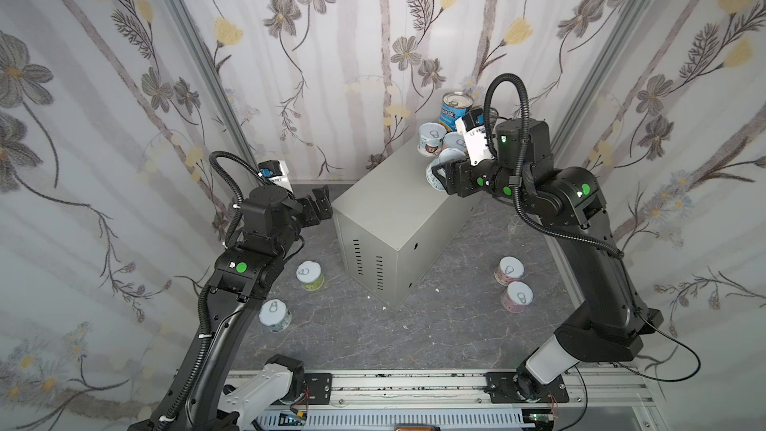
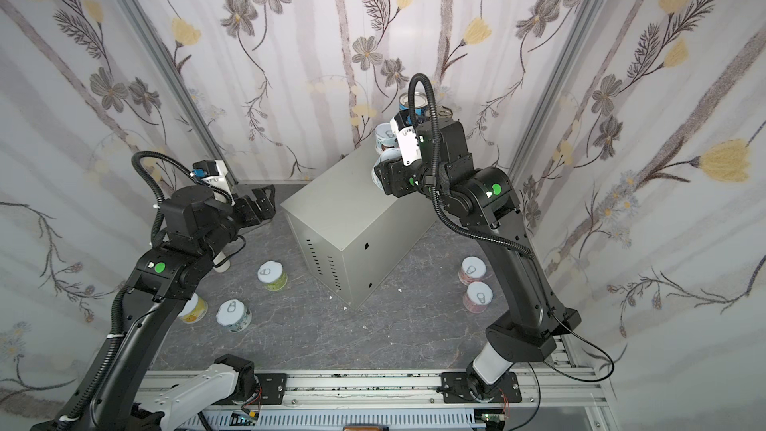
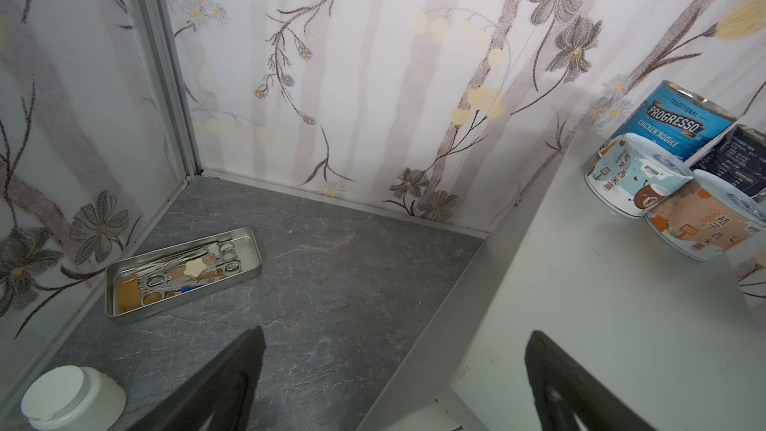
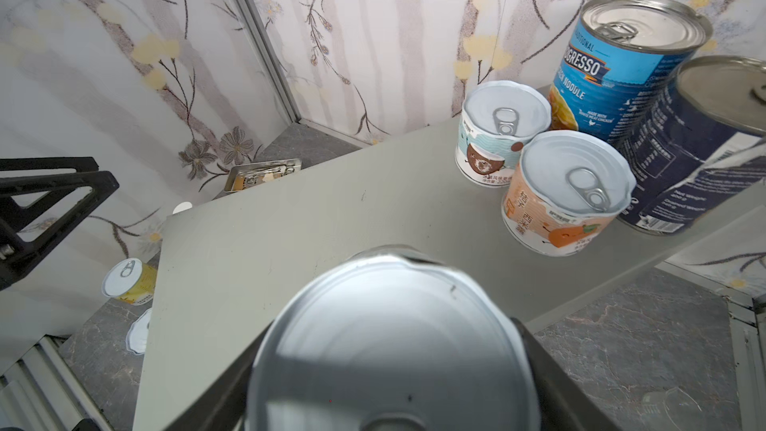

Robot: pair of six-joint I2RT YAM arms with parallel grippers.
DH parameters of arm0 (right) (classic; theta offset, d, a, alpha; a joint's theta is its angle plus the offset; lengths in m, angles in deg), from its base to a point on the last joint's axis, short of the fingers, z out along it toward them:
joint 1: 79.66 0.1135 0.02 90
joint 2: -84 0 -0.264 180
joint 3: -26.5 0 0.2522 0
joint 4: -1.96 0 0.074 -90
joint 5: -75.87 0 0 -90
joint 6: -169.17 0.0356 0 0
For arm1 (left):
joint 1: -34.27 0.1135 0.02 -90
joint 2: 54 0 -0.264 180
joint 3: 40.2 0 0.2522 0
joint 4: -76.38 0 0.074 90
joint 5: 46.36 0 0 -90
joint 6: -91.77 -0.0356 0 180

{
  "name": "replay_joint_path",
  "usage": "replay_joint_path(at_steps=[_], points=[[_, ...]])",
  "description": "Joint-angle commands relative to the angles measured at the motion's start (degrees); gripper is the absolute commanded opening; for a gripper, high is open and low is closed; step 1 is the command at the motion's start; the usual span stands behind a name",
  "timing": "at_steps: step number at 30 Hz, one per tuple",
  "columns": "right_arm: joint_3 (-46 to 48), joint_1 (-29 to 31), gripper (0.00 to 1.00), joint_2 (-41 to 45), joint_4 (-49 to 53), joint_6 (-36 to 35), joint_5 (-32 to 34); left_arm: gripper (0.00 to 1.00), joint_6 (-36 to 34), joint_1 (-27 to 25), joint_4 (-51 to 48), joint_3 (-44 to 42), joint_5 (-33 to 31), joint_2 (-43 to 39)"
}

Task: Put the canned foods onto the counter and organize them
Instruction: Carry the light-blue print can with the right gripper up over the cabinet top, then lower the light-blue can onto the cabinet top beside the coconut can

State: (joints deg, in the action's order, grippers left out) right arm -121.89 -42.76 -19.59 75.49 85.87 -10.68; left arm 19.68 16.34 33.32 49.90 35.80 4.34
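1. The right gripper (image 1: 440,178) has its fingers closed partway around a short can with a pale pull-tab lid (image 4: 389,346). It holds the can tilted over the right edge of the large light-grey sheet-metal box with vent slots (image 1: 385,205). I cannot tell whether the can's base touches the box top.
2. Four cans stand upright in a tight cluster on the far end of the box top:
   - a tall blue "Progresso" tin (image 4: 621,64);
   - a tall dark navy tin (image 4: 696,151) just beside it;
   - a short teal-and-white coconut-labelled can (image 4: 497,134);
   - a short orange-labelled can (image 4: 563,192), the one nearest the held can.
3. The left gripper (image 1: 319,205) hovers just beside the box's left edge. Its fingers (image 3: 232,383) are spread wide with nothing between them.
4. Five short cans stand on the dark grey marbled tabletop (image 1: 364,333).
   - Left of the box are a green-labelled can (image 1: 310,275), a pale blue-grey can (image 1: 274,315) and a yellow-labelled can (image 2: 192,308).
   - Right of the box are two pink-labelled cans (image 1: 509,270) (image 1: 517,296), just beside each other.
5. A shallow metal tray of instruments (image 3: 186,302) lies in the far left corner, with a small white plastic bottle (image 3: 70,398) near it.
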Motion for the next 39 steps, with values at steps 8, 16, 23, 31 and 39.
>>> replay_joint_path(at_steps=[8, 16, 23, 31, 39], points=[[-2.0, 2.0, 0.55, -6.6, -0.8, -2.2, 3.6, 1.00, 1.2, -0.6, 4.4, -1.8, 0.5, 0.5], [-2.7, 2.0, 0.61, -9.4, -1.9, -1.9, 4.8, 1.00, 1.4, -1.1, 5.4, -3.7, 0.7, 1.1], [-3.3, 1.7, 0.70, -12.7, -2.7, -2.1, 4.0, 1.00, 1.3, -1.3, 5.9, -4.4, 0.9, 1.2], [-4.9, 0.9, 0.89, -15.1, -3.5, -2.0, 3.6, 1.00, 1.3, -1.5, 6.3, -5.5, 1.3, 1.2], [-4.9, 0.6, 1.00, -14.8, -5.7, -2.3, 2.7, 1.00, 1.5, -1.4, 7.0, -6.3, 1.8, 1.5]])
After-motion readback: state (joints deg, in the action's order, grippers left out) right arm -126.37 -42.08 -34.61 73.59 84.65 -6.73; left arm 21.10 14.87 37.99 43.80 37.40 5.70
